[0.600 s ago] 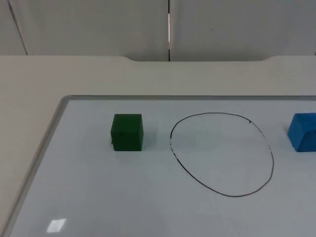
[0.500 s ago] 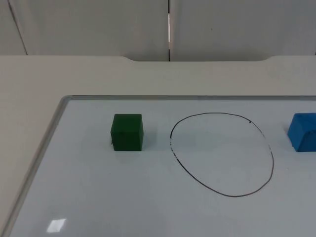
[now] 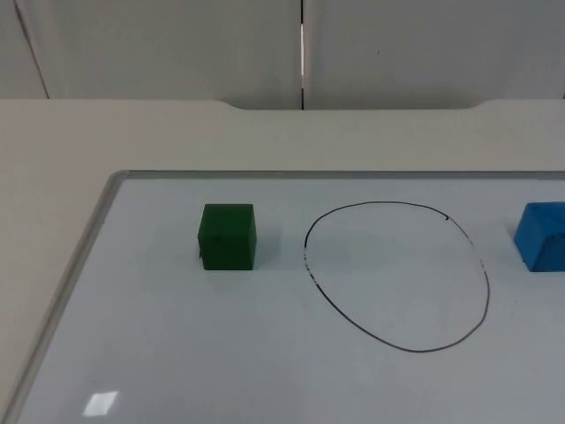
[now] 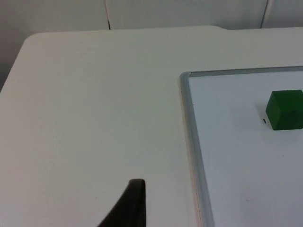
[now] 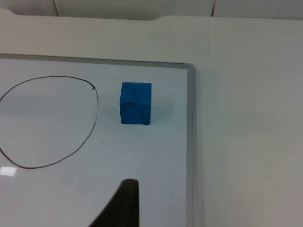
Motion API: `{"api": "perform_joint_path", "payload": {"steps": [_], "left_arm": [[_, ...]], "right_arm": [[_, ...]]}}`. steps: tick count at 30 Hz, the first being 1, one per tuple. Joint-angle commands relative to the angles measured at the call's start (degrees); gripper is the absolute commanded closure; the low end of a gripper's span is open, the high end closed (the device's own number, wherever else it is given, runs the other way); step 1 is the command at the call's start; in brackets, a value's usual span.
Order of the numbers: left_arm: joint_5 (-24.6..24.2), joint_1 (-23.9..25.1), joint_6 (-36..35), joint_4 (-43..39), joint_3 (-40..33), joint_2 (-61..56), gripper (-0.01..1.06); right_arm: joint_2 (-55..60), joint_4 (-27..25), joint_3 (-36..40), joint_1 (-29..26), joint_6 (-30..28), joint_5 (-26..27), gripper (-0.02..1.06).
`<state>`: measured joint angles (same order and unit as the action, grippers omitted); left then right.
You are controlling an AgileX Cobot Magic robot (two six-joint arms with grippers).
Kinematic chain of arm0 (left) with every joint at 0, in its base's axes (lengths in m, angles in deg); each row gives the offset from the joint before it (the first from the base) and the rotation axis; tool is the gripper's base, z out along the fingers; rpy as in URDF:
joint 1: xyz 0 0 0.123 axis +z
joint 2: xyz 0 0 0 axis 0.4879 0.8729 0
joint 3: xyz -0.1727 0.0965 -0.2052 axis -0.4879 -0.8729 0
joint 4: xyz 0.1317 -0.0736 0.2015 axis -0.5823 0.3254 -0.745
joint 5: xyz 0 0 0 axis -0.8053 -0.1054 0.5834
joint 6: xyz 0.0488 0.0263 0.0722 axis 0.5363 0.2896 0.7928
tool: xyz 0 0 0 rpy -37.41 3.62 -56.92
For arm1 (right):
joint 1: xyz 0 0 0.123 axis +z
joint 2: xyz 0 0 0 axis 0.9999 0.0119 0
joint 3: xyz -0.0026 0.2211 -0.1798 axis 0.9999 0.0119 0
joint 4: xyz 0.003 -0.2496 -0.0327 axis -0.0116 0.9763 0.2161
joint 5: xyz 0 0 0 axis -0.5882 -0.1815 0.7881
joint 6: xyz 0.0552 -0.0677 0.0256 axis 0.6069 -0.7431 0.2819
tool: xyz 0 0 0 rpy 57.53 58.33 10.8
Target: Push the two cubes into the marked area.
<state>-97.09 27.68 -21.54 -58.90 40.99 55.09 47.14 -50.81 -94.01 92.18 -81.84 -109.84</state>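
Cubes were found on a whiteboard [image 3: 177, 353] laid on the tabletop [image 3: 88, 132], both outside the marked area [image 3: 397, 274], a hand-drawn oval. The green cube [image 3: 228, 236] was seen to the left of the oval, near its line but apart from it; the blue cube [image 3: 540, 236] was seen to its right, likewise apart. The oval thus lay between the two, so each cube would have to be pushed inward, toward the other. The left gripper [image 4: 130, 205] was held above bare tabletop outside the board's frame, with the green cube well ahead and off to its right side. The right gripper [image 5: 123, 203] was held over the board, with the blue cube ahead of it and nearer than the green cube was to the left one. Whether either set of fingers was spread or pressed together could not be told. No push was judged to have been started.
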Motion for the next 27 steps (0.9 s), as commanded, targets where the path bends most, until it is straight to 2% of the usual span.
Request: {"api": "perform_joint_path", "payload": {"steps": [1, 6, 27], "left_arm": [[0.5, 0.3, -0.1, 0.2, 0.3, 1.6, 0.0], [0.9, 0.3, -0.1, 0.2, 0.3, 4.0, 0.0], [9.0, 0.3, -0.1, 2.3, 0.3, 8.5, 0.0]], "right_arm": [[-0.2, -0.2, 0.0, -0.3, 0.0, 0.3, -0.01], [-0.2, -0.2, 0.0, -0.3, 0.0, 0.3, -0.01], [-0.2, -0.2, 0.0, -0.3, 0.0, 0.3, -0.01]]}}
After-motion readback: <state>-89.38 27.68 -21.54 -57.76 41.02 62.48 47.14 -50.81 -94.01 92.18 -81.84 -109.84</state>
